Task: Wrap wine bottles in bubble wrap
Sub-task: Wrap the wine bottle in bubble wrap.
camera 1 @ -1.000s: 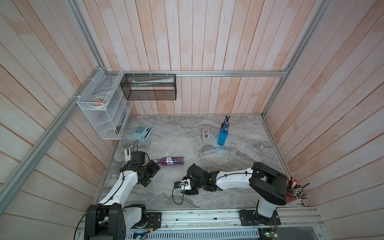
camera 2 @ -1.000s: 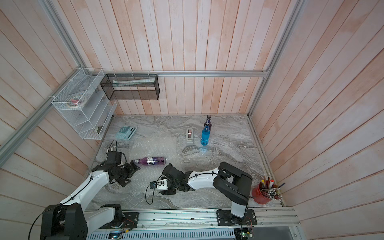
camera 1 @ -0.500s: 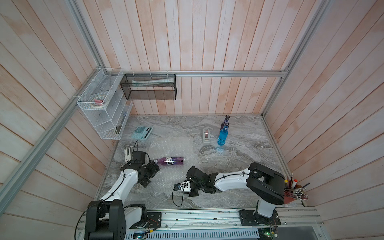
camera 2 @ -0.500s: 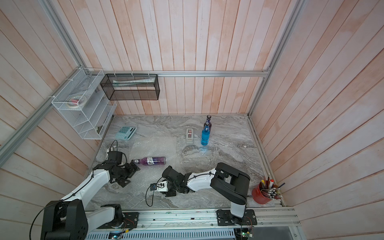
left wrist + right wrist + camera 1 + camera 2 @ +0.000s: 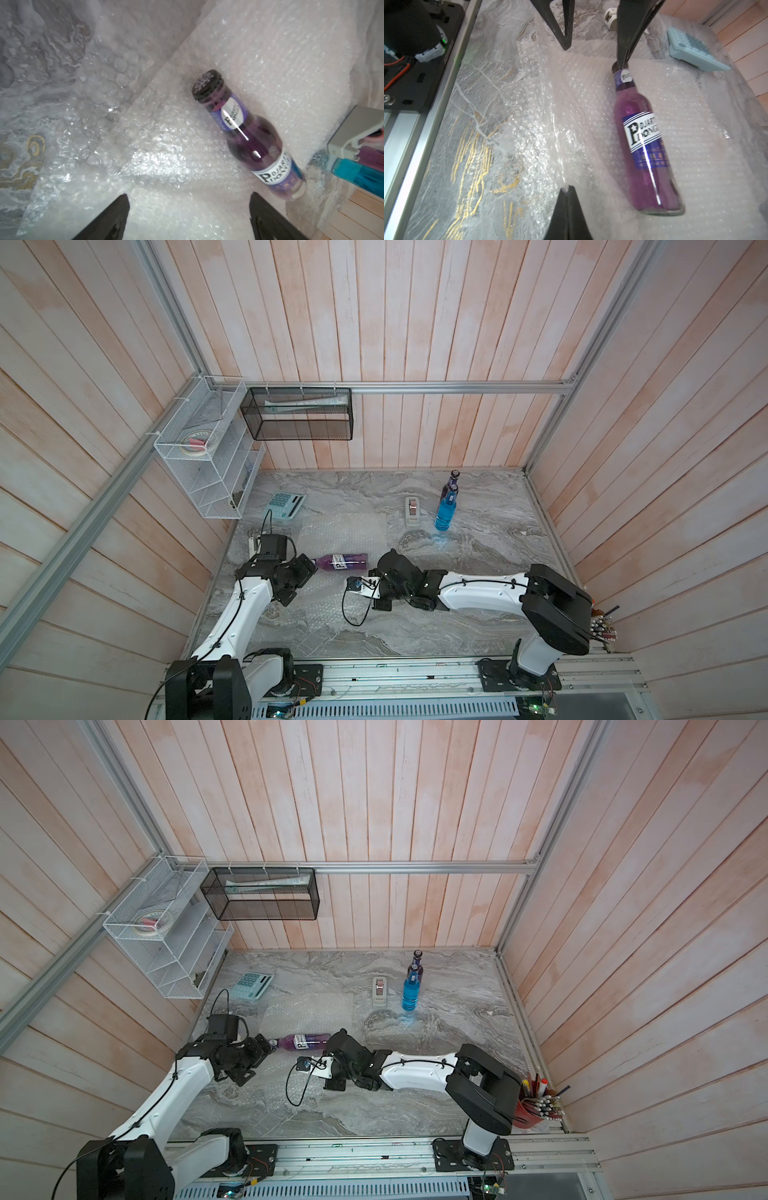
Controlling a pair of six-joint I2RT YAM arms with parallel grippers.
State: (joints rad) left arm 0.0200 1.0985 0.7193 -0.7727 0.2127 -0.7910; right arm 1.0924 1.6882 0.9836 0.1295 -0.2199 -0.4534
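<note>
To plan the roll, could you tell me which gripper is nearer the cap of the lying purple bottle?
Left. The left gripper stands open right at the cap; the right gripper is shut above the bubble wrap beside the base of the purple bottle.

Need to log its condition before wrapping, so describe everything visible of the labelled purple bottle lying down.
The purple bottle is slim clear glass holding purple liquid, with a dark cap, a small white neck label and a white-and-blue body label. It lies on its side, unwrapped, on the bubble wrap. One finger of the open left claw appears to meet its cap.
</note>
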